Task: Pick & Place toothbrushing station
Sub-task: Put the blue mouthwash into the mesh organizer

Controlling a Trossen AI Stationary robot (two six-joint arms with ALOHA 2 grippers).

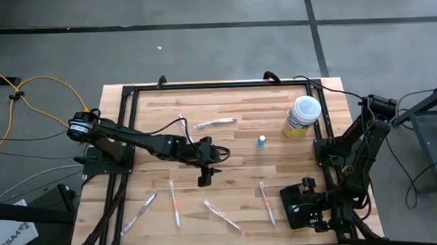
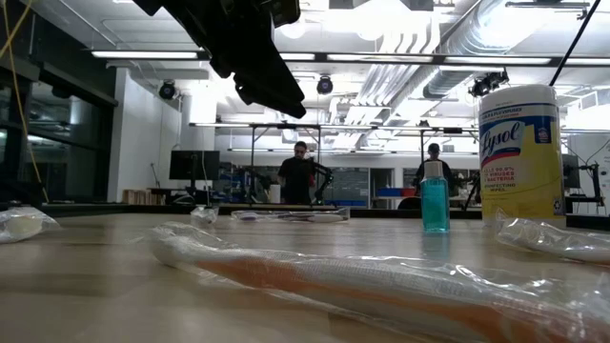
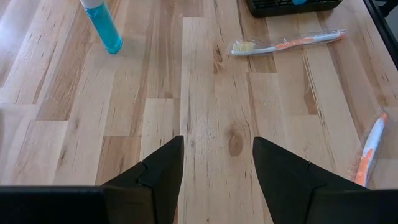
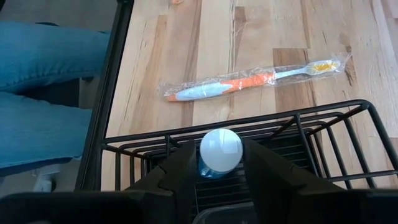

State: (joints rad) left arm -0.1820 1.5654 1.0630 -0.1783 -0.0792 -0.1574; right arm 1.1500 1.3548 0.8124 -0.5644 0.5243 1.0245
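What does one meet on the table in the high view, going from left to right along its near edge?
Wrapped toothbrush → second wrapped toothbrush → third wrapped toothbrush → fourth wrapped toothbrush → black wire basket under the right gripper.

Toothbrushing station [image 4: 323, 134]: small black wire-mesh rectangular basket, seen upright and open-topped, set flat on the wooden table [image 1: 235, 166] at the near right corner, just inside the black frame rail. In the high view it [image 1: 290, 198] is largely covered from above, only dark wire edges are made out. In the right wrist view the rim wires and mesh floor are shown; a small blue bottle with a white cap [image 4: 220, 151] is seen upright inside it. A wrapped orange toothbrush [image 4: 249, 81] lies just beyond its rim, apart.
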